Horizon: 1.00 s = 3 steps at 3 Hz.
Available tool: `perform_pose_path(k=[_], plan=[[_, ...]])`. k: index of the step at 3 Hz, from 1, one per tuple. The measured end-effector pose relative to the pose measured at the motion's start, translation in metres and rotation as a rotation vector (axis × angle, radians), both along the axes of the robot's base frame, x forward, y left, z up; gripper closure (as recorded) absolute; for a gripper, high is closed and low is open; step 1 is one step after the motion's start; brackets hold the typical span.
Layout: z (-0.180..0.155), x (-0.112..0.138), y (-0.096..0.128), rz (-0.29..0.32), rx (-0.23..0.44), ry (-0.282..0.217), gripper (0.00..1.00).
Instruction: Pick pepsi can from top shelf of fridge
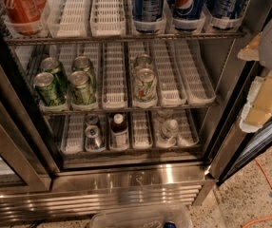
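The fridge (126,177) stands open in front of me, steel with wire racks. Its top shelf (74,13) has white slotted lane trays. At its right end stand three dark blue cans; the middle pepsi can (189,4) shows the red-white-blue globe, and the others (148,4) (226,1) show white label text. Their tops are cut off by the frame's upper edge. My gripper (250,87) is at the right edge, outside the cabinet, below and to the right of the pepsi cans. It is open and empty, and its beige fingers (267,101) point down.
A red Coca-Cola can (19,6) stands at the top shelf's left end. Green cans (50,87) stand on the middle rack, and small bottles (119,132) on the lower one. The glass door (3,141) hangs at the right. A clear plastic bin (140,216) and an orange cable (264,194) lie on the floor.
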State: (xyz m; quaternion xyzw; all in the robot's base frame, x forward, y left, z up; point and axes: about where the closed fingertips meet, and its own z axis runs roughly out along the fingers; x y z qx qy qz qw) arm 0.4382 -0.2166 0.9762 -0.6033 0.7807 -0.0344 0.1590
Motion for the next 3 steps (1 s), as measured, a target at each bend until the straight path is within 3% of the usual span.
perform_pose_path(k=[1,3], plan=[[0.000,0.000,0.000,0.000,0.000,0.000,0.00],[-0.001,0.014,0.028,-0.017,0.149,-0.043,0.00]])
